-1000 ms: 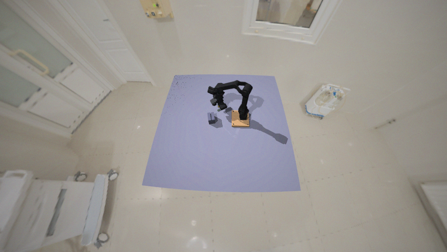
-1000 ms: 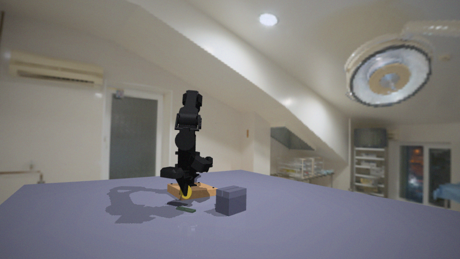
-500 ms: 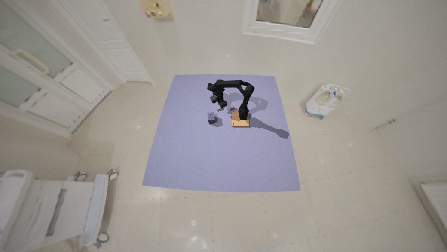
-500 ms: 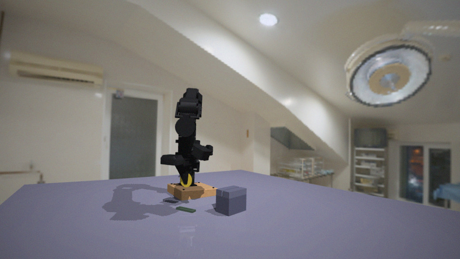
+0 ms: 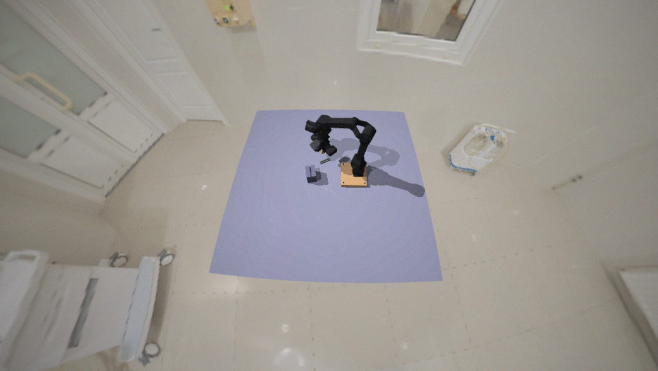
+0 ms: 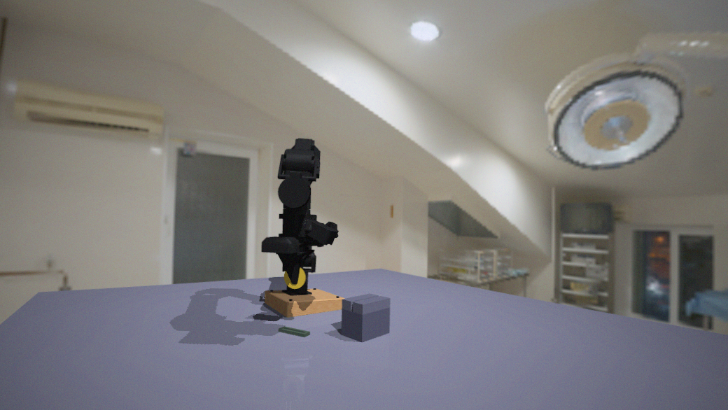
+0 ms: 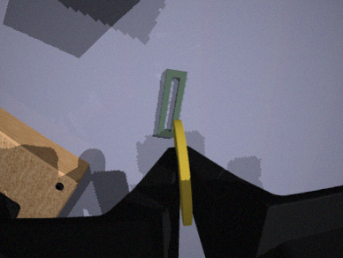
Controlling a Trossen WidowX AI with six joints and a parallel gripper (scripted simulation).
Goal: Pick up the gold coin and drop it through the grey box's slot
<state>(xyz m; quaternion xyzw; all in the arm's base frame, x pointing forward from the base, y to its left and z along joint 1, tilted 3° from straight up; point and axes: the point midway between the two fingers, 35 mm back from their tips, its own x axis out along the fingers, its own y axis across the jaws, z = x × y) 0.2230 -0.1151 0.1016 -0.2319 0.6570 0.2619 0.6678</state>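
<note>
My gripper (image 7: 179, 154) (image 6: 295, 277) (image 5: 328, 149) is shut on the gold coin (image 7: 182, 175) (image 6: 299, 279) (image 5: 322, 151) and holds it on edge well above the table. The dark-green holder (image 7: 171, 104) (image 6: 293, 331) (image 5: 324, 161) lies empty on the table below and a little ahead of the fingers.
The arm's wooden base plate (image 6: 305, 301) (image 5: 353, 177) (image 7: 29, 175) sits close behind the holder. The lilac table top (image 5: 322, 230) reaches out on all sides. A hospital bed (image 5: 69, 304) stands on the floor at lower left.
</note>
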